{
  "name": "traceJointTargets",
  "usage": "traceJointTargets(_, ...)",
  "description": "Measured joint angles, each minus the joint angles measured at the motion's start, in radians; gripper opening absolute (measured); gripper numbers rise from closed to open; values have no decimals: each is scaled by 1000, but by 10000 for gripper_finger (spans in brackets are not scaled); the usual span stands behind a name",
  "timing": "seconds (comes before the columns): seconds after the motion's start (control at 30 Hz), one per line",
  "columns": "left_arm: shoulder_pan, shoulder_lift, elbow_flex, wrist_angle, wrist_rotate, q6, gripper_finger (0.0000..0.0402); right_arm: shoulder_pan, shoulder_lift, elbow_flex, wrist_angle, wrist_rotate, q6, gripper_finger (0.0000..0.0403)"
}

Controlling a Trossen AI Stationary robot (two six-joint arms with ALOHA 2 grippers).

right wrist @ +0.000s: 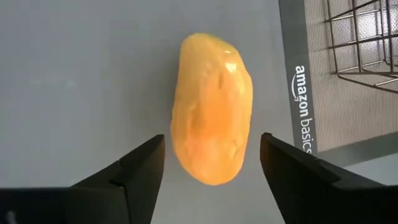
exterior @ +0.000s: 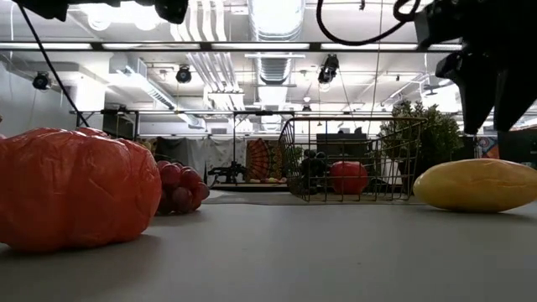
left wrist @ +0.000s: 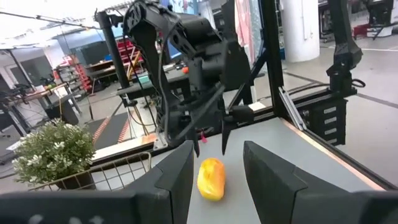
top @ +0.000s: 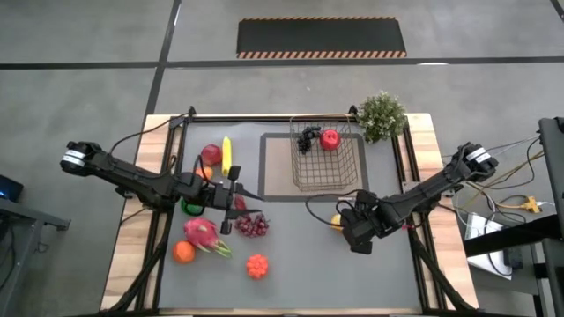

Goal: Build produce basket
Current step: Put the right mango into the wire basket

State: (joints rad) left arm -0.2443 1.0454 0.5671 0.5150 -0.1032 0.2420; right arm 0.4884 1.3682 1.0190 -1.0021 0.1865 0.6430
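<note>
The wire basket (top: 326, 158) stands on a grey-brown mat at the far middle. It holds a red apple (top: 330, 139) and dark grapes (top: 307, 136). A yellow mango (right wrist: 212, 106) lies on its side on the table, near the mat's corner. My right gripper (right wrist: 211, 171) is open, hanging above the mango with one finger on either side, not touching it. In the low view the fingers (exterior: 491, 92) end above the mango (exterior: 477, 184). My left gripper (top: 249, 202) is open and empty over the left half, beside the red grapes (top: 251, 225).
On the left half lie a red apple (top: 211, 154), a banana (top: 226, 154), a green fruit (top: 189, 208), a dragon fruit (top: 201, 233), an orange (top: 182, 253) and a red-orange fruit (top: 256, 265). A potted plant (top: 383, 114) stands at the basket's far right. The mat (right wrist: 311, 93) doesn't touch the mango.
</note>
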Motion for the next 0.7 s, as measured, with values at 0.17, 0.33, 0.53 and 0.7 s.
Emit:
traceJointTargets(0.17,0,-3,0,-1,-3,1,123,5,0,-47,55,29,0,251)
traceJointTargets(0.33,0,-3,0,1,-9,13,123,4,0,-116,141,73,-3,251)
traceJointTargets(0.53,0,-1,2,6,-10,7,123,-2,0,-191,273,54,33,251)
traceJointTargets(0.7,0,-1,1,7,-10,3,123,-4,-2,-211,293,51,51,252)
